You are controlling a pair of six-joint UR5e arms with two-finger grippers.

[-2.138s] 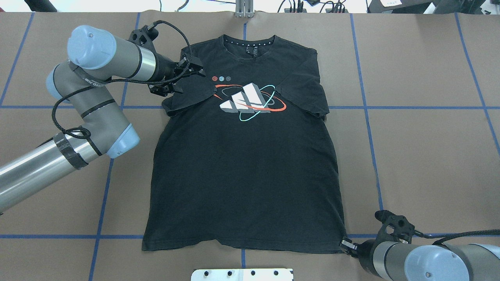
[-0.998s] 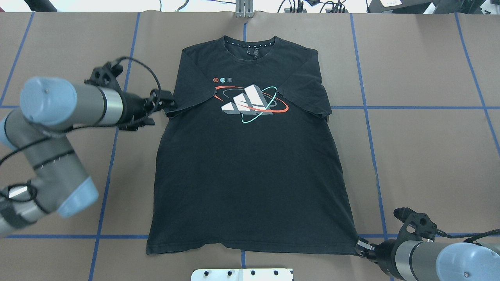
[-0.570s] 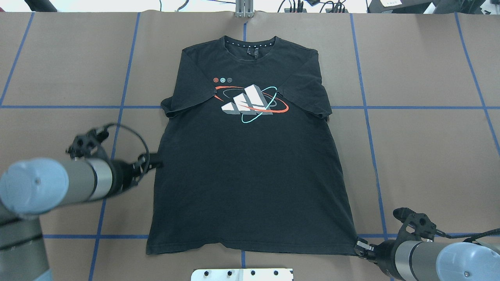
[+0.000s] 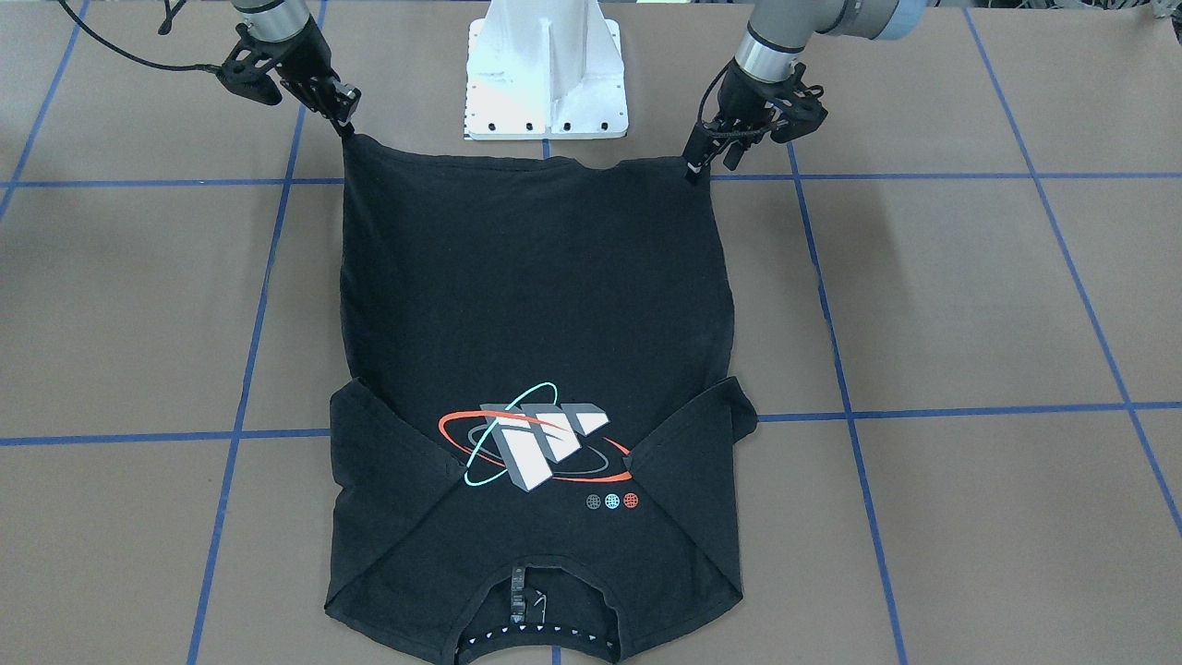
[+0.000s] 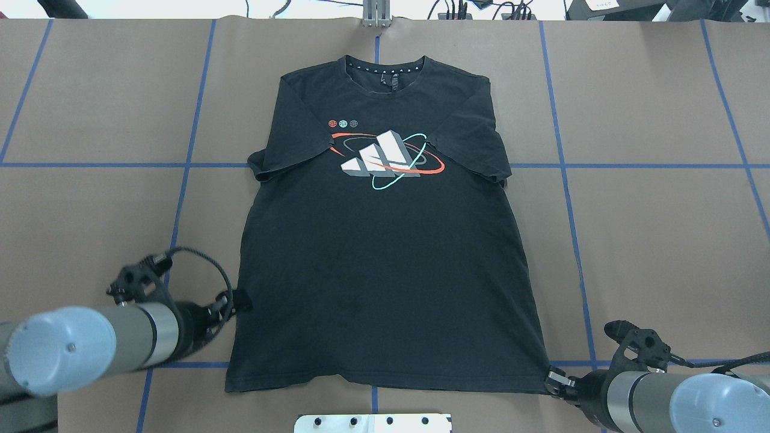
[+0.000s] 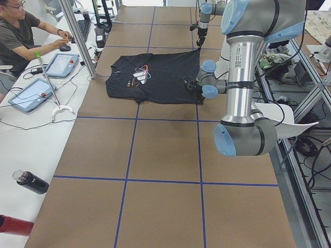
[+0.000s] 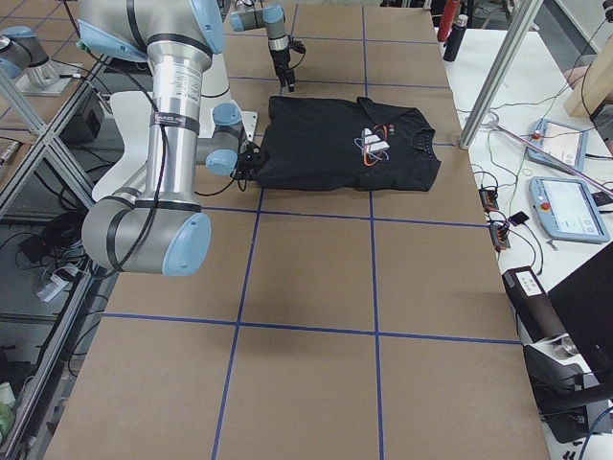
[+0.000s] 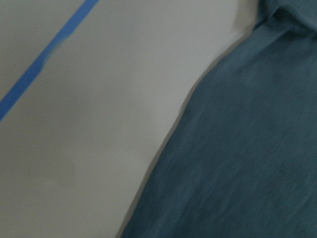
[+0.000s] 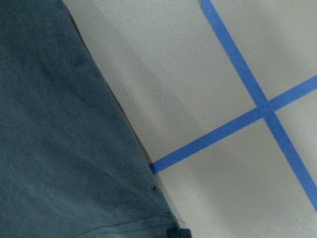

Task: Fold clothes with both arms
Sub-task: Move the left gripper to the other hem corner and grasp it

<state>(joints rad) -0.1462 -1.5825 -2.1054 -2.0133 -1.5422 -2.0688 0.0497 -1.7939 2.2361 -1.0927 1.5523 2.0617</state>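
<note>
The left end effector [image 5: 239, 300] has left the T-shirt's [image 5: 385, 270] sleeve [image 5: 264, 165] and travelled down the side edge toward the robot; it now sits just beside that edge, near the hem. The right end effector [image 5: 552, 382] first shifted slightly outward, drawing the hem corner with it.

I see a brown worktop [image 5: 662, 240] gridded with blue tape [image 5: 656, 165]. Beside it — a white desk [image 6: 26, 150] with two tablets [image 6: 61, 64], a person [image 6: 20, 33] seated.
</note>
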